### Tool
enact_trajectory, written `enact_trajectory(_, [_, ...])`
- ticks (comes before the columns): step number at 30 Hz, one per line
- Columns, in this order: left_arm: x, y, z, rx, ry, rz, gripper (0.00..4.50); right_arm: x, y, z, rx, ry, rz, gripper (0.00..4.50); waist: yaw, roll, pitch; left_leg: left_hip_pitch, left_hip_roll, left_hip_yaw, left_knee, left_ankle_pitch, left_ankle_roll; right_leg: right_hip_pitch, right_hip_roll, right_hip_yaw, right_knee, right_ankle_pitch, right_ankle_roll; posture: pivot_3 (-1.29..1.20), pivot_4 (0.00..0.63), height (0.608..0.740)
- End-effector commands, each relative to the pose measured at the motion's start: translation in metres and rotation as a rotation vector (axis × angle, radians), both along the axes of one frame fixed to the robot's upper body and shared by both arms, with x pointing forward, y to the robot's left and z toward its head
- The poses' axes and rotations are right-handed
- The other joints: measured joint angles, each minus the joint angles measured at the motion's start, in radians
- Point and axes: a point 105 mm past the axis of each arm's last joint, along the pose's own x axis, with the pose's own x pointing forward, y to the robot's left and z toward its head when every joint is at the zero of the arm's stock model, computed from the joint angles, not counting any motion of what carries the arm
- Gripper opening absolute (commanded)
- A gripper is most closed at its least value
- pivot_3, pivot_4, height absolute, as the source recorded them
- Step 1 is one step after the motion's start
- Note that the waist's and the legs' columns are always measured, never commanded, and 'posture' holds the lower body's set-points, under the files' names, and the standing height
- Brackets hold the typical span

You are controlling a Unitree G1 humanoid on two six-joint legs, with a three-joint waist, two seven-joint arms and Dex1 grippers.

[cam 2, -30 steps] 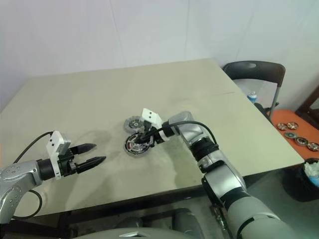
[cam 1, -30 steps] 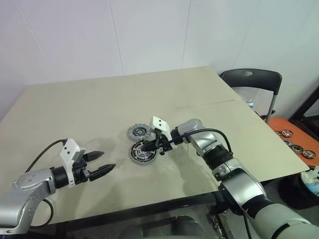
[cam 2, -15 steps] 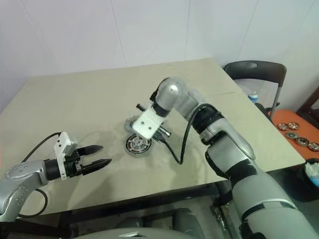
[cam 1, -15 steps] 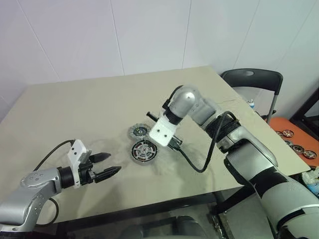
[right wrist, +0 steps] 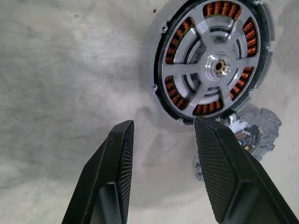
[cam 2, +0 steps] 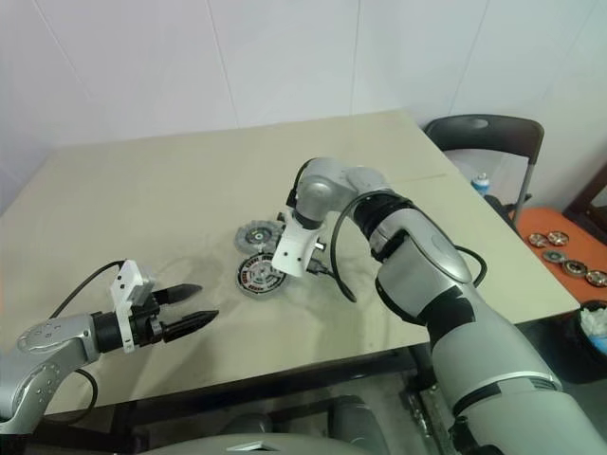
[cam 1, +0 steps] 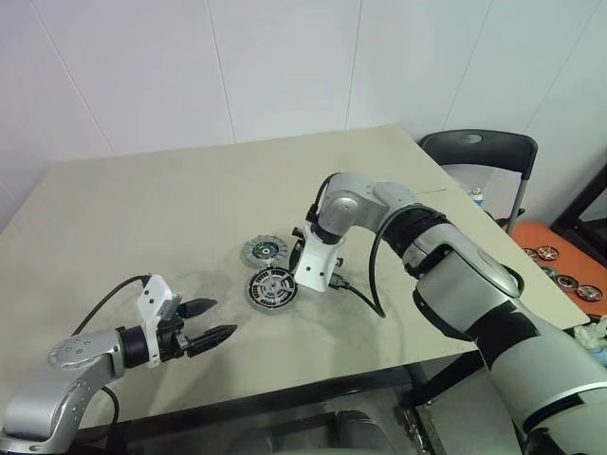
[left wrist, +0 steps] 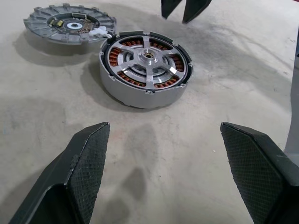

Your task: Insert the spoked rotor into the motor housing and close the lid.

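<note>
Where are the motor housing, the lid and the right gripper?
motor housing (left wrist: 145, 70): left wrist view, on its pale metal centre.
lid (left wrist: 70, 23): left wrist view, on its dark centre.
right gripper (right wrist: 161, 133): right wrist view, midway between its fingertips.

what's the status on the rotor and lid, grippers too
Left gripper open, empty. Right gripper parted, empty, above the motor housing. Spoked rotor seated inside. Lid beside it, not on.

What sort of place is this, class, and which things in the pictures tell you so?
Probably a plain robot test room or workshop: a bare beige table against white panelled walls, a copper-wound motor housing and its lid on it, a black folding chair, and more round parts on an orange surface nearby.
</note>
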Motion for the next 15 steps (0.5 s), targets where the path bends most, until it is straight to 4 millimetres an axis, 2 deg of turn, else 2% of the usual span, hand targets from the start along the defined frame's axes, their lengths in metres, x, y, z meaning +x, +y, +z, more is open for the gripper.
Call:
enact_trajectory(1, [0.005,0.000,0.011,0.006,-0.059,0.000,4.03,0.001,0.008,0.009,0.017,-0.023,0.022,2.15,0.000,0.000,0.000,0.000,0.000,0.000,0.000,0.000,0.000,0.000,0.000,0.000,0.000,0.000,0.000,0.00,0.000,0.740])
enact_trajectory(11, [0.005,0.000,0.010,-0.001,-0.065,0.015,4.03,-0.014,0.016,-0.002,0.028,0.081,0.037,2.15,-0.001,0.000,0.000,0.000,0.000,0.000,0.000,0.000,0.000,0.000,0.000,0.000,0.000,0.000,0.000,0.00,0.000,0.740])
enact_trajectory(15, [0.004,0.002,0.009,0.002,-0.064,0.024,4.03,-0.013,0.015,-0.006,0.027,0.068,0.040,2.15,-0.001,0.000,0.000,0.000,0.000,0.000,0.000,0.000,0.000,0.000,0.000,0.000,0.000,0.000,0.000,0.00,0.000,0.740])
